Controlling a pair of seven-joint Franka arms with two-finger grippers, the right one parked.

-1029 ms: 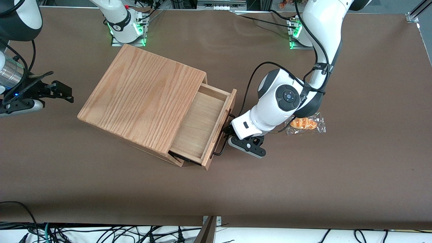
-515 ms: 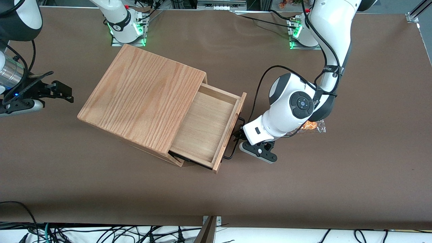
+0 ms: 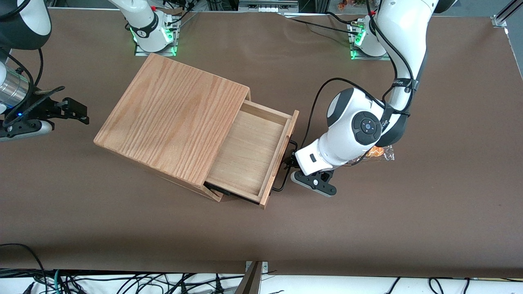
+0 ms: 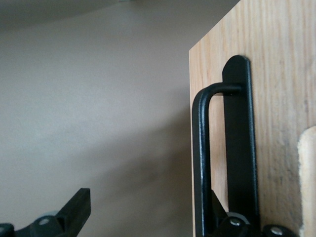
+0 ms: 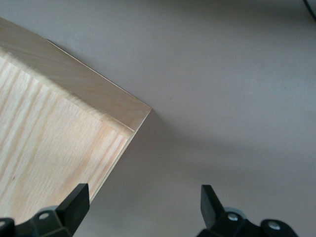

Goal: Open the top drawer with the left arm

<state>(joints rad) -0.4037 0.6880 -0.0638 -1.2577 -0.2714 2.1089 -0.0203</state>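
The top drawer [image 3: 249, 153] stands pulled well out of the oak cabinet [image 3: 171, 122]; its pale-wood tray is bare inside. Its oak front panel [image 3: 282, 157] carries the thin black bar handle [image 3: 282, 173], which also shows in the left wrist view [image 4: 200, 163] against the front panel [image 4: 276, 98]. The left arm [image 3: 351, 130] reaches down beside the drawer front. Its gripper [image 3: 291, 162] [image 4: 148, 205] is open: one finger [image 4: 217, 217] is hooked between the bar and the panel, and the other finger [image 4: 74, 212] stands well apart over the table.
An orange item in a clear wrapper [image 3: 381, 153] lies on the brown table close under the left arm's elbow, toward the working arm's end. Arm bases with green lights [image 3: 155, 36] [image 3: 361, 41] stand at the table edge farthest from the front camera.
The drawer has slid farther out of the cabinet, drawn by the gripper at the handle. The arm moved with it toward its own end of the table; motion over the last half second is slight.
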